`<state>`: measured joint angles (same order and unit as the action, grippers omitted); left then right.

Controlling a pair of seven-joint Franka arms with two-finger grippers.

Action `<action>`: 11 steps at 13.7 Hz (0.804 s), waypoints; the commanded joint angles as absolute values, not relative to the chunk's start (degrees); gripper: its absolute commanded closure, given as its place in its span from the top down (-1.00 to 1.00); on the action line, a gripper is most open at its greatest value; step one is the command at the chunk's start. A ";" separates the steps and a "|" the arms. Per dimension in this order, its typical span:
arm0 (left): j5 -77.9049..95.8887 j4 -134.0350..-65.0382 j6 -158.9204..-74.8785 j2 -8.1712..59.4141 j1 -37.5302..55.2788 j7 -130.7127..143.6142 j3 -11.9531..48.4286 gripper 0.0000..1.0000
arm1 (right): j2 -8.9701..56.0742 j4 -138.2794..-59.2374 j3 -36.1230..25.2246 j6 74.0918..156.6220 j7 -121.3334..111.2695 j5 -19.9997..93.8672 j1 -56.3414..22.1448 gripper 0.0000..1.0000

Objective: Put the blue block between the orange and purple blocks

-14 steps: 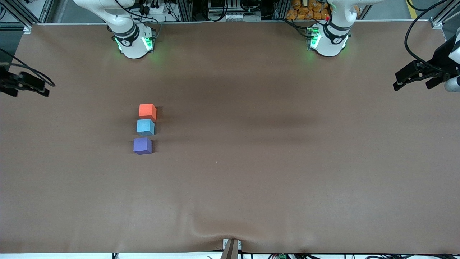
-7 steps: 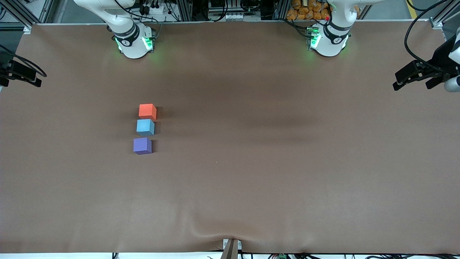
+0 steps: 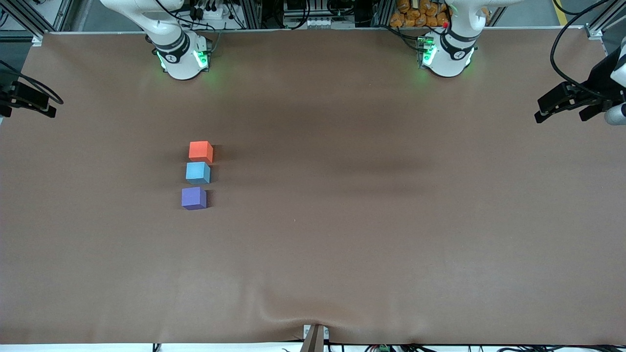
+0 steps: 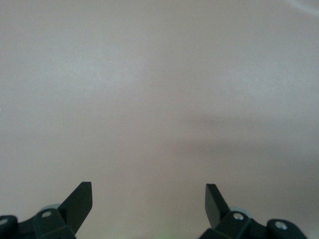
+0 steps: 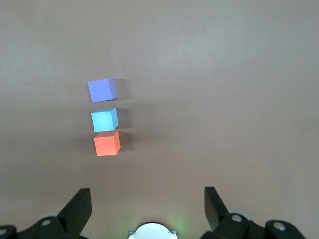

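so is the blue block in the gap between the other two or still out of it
In. The blue block sits on the table in line between the orange block and the purple block; no gripper touches it.

place: robotics lab | evidence: aluminium framing (image 3: pixel 19 17), cable bundles (image 3: pixel 210 10), brown-covered table (image 3: pixel 342 254)

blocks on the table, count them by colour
orange block: 1
blue block: 1
purple block: 1
total: 3
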<state>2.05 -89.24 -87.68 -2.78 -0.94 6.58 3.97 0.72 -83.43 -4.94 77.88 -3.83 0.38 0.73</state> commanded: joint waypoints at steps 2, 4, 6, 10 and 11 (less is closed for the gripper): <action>2.11 -88.59 -86.92 -2.90 -1.32 6.86 4.31 1.00 | 0.79 -82.27 -3.78 76.90 -3.60 -0.44 2.11 1.00; 2.11 -88.59 -86.92 -2.90 -1.41 6.59 4.31 1.00 | 0.79 -82.27 -3.69 76.99 -3.60 -0.44 2.11 1.00; 2.11 -88.59 -87.01 -2.90 -1.41 6.50 4.22 1.00 | 0.79 -82.27 -3.69 77.08 -3.60 -0.44 2.11 1.00; 2.02 -88.68 -86.66 -3.60 -1.49 6.33 4.04 1.00 | 0.79 -82.27 -3.69 76.99 -3.60 -0.44 2.11 1.00; 1.85 -88.59 -86.14 -3.78 -1.49 6.07 3.87 1.00 | 0.79 -82.27 -3.69 76.99 -3.60 -0.44 2.11 1.00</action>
<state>2.05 -89.14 -87.59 -2.86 -0.96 6.58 3.81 0.72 -83.39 -4.94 77.88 -3.83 0.35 0.75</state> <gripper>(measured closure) 0.000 0.000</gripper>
